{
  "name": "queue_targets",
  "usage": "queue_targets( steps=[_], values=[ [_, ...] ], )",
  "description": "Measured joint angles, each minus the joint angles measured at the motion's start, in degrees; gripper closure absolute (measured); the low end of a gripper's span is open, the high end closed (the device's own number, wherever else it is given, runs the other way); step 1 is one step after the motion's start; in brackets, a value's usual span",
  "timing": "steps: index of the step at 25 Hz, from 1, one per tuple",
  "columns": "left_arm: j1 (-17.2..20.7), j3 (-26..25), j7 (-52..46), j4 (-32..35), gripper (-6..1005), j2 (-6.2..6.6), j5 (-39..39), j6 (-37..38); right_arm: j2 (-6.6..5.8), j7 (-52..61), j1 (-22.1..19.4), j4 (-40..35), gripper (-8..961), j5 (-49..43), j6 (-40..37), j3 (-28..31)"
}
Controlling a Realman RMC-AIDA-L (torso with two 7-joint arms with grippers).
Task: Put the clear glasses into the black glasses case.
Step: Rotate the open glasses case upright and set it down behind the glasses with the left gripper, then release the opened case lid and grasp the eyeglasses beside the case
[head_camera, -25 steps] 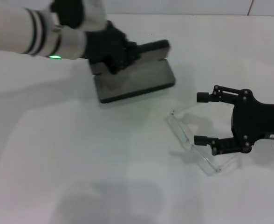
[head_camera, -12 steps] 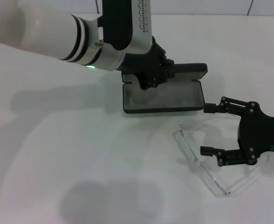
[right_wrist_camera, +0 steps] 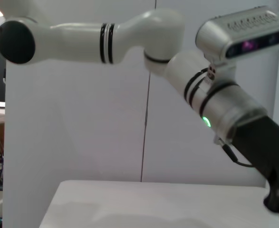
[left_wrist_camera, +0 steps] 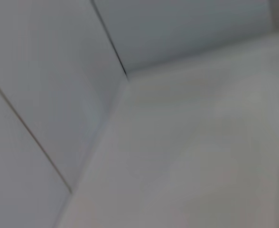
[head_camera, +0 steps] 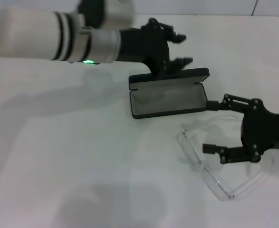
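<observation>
The black glasses case [head_camera: 168,99] lies open at the middle of the table, grey lining up, its lid [head_camera: 172,77] tilted back. My left gripper [head_camera: 183,49] hovers open just behind the lid and holds nothing. The clear glasses [head_camera: 199,163] rest on the table in front of and to the right of the case, arms unfolded. My right gripper [head_camera: 208,127] is open well above the glasses, one finger near the case's right end, the other over the lens. Neither the case nor the glasses appear in the wrist views.
The white table [head_camera: 73,156] spreads bare to the left and front. In the right wrist view the left arm [right_wrist_camera: 210,95] reaches across before a pale wall. The left wrist view shows only wall panels and the table [left_wrist_camera: 201,156].
My left gripper has let go of the case lid, opened, and drawn back and up to the right. The case stays open. The right gripper has hardly moved.
</observation>
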Motion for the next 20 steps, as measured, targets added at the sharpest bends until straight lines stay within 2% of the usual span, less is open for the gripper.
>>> queue_targets(
  steps=[2, 4, 7, 11, 12, 14, 17, 20],
  values=[
    [2.13, -2.33, 3.93, -2.14, 511, 0.03, -9.37, 0.88, 0.03, 3.41, 0.21, -2.20, 83, -0.16, -0.02, -0.02],
    [4.33, -4.18, 7.48, -4.35, 511, 0.13, -16.97, 2.08, 0.04, 9.46, 0.03, -6.44, 84, -1.47, -0.04, -0.07],
    [8.54, -8.20, 12.28, -8.54, 511, 0.25, -26.44, 6.43, 0.12, 25.34, -0.08, -16.90, 84, -6.75, -0.71, -0.95],
    [9.90, -12.25, 13.94, -12.85, 511, 0.35, -28.05, 10.97, 0.04, 51.55, 2.45, -31.61, 84, -17.29, -2.13, -4.76],
    [10.08, -12.72, 14.02, -13.49, 511, 0.43, -27.93, 11.77, 0.07, 59.63, 4.29, -35.62, 84, -21.07, -2.65, -6.27],
    [10.46, -13.06, 14.15, -14.00, 511, 0.62, -27.36, 12.52, 0.21, 70.66, 7.80, -38.91, 84, -27.78, -3.15, -9.02],
    [10.61, -13.11, 14.37, -14.05, 512, 0.63, -25.98, 12.90, 0.27, 81.88, 13.02, -39.44, 92, -34.87, -3.27, -13.04],
    [9.96, -13.09, 14.44, -14.06, 512, 0.38, -23.84, 12.94, 0.45, 88.62, 17.34, -36.56, 103, -38.33, -3.20, -16.83]
  ],
)
